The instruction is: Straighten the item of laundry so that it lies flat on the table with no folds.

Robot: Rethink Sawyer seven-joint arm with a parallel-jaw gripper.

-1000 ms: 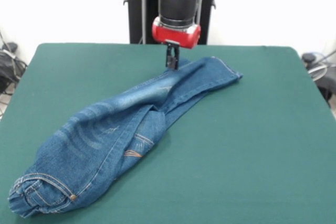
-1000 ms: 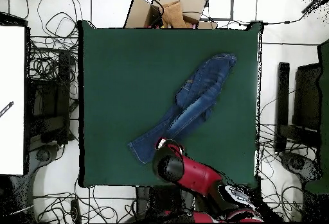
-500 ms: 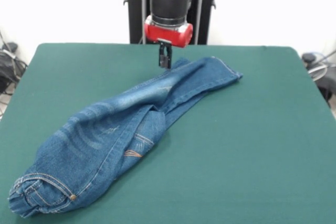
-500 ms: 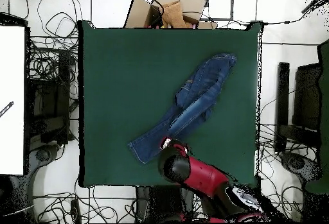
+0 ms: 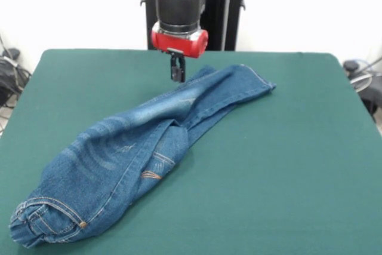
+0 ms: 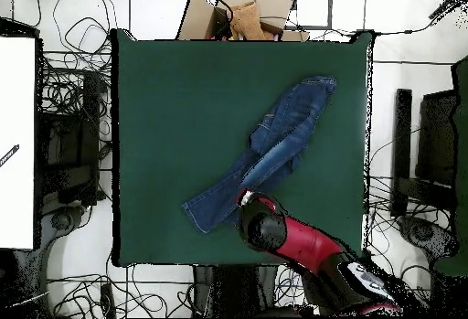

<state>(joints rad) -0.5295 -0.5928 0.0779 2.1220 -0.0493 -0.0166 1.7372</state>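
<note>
The table (image 5: 286,165) is covered in plain dark green cloth and takes up most of the room's middle. Behind it the wall is bare and white. From above, the floor around the table is a mess of dark cables (image 6: 71,96), with a cardboard box (image 6: 239,12) just past one end and a white board (image 6: 18,142) along one side.

The jeans (image 5: 137,147) lie slantwise across the table, well inside its edges. They are folded along their length, one leg over the other, so the cloth is doubled and rumpled through the middle. The waistband (image 5: 42,222) is bunched up at the near left corner in the front view, with a small brass button showing there. The leg ends (image 5: 248,85) reach toward the far right. Pale faded patches run down the upper leg, and tan stitching shows on a pocket near the fold.

The red and black arm (image 5: 178,1) comes straight down from above, its wrist upright. The gripper (image 5: 176,68) points down just beside the far edge of the jeans, near the leg ends, a little to their left in the front view. Its fingers look pressed close together with nothing between them, and they hang just clear of the denim.
</note>
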